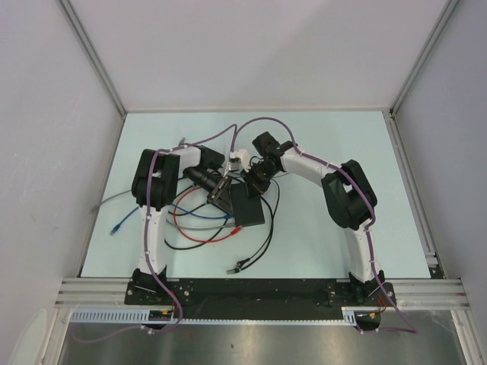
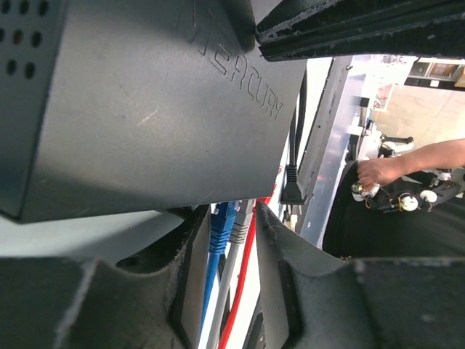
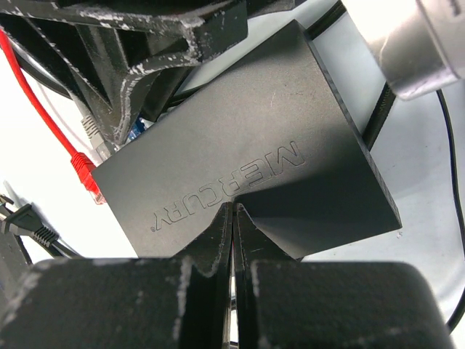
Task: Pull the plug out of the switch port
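The switch lies on the tabletop, at the centre of the overhead view between the two arms. Its lid carries the raised lettering MERCURY, legible in both wrist views.

Left tool: in the overhead view it sits at the upper left edge of the switch. In the left wrist view its fingers stand part-way apart at the bottom of the frame, just below the switch edge. A blue plug and a grey plug sit side by side in the gap, with a red cable along the right finger. We cannot tell whether the fingers press on either plug.

Right tool: its fingers are pressed together with nothing between them. The tips meet the lid of the switch just below the lettering, at the lower centre of the right wrist view.

In that same view a red plug sits at the left corner of the switch; we cannot tell whether it is seated in a port. A black power plug lies at the lower left.

Loose cables loop on the tabletop left of the switch in the overhead view. A person's hand shows at the right of the left wrist view, well apart from the switch.
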`<act>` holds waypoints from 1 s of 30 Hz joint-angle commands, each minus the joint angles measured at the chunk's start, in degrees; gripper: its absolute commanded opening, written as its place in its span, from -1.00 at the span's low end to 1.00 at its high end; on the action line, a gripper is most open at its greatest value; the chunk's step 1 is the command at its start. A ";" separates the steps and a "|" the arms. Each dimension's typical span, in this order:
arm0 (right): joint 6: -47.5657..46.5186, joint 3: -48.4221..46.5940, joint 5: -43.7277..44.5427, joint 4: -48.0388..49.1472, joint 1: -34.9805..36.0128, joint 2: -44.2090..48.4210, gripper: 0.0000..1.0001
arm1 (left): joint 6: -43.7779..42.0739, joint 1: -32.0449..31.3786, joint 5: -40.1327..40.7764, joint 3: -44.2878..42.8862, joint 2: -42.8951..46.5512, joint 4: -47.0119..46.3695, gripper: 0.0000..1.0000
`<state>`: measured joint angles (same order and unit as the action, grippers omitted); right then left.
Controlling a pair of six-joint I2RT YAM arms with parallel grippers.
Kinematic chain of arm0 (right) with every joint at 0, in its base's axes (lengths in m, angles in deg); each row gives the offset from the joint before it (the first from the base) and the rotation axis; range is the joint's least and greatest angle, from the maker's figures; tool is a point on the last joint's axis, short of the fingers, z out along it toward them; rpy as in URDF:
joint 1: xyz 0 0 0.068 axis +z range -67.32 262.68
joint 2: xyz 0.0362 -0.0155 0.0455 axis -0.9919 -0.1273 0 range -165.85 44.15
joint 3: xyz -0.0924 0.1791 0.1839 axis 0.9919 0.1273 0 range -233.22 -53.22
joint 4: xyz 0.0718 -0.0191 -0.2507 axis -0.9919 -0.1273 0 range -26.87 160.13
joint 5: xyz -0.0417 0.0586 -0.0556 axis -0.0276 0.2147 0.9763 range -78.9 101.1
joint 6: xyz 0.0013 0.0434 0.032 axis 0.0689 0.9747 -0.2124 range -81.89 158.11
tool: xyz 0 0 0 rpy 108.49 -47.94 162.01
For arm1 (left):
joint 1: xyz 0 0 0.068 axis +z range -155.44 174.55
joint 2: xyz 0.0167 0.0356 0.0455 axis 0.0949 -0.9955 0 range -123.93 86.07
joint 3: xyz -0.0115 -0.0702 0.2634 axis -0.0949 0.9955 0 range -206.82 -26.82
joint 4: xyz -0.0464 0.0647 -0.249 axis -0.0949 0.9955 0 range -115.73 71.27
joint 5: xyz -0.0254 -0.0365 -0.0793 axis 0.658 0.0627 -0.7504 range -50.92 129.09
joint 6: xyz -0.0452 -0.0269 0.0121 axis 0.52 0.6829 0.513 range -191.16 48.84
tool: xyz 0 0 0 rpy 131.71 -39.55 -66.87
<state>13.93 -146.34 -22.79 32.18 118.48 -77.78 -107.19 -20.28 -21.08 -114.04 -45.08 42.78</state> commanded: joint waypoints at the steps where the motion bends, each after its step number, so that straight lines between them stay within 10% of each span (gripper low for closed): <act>1: -2.18 2.94 7.96 -1.77 0.24 -3.05 -1.00 | -2.38 -1.17 1.98 1.52 0.11 -2.15 -0.31; 12: -2.01 3.56 7.70 -1.60 0.60 -2.61 -1.00 | 4.21 -1.43 2.15 5.30 -0.33 -8.48 -0.54; 17: -2.09 3.65 7.52 -1.68 0.60 -2.79 -1.00 | 5.97 -2.04 3.29 5.04 -0.59 -8.23 -1.00; 30: -2.27 4.44 7.96 -1.33 0.95 -2.08 -1.00 | 2.72 -2.13 4.62 2.93 -0.24 -2.77 -1.00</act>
<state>13.91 -145.29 -22.75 32.72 118.93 -77.13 -101.79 -21.13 -20.75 -112.14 -45.10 40.11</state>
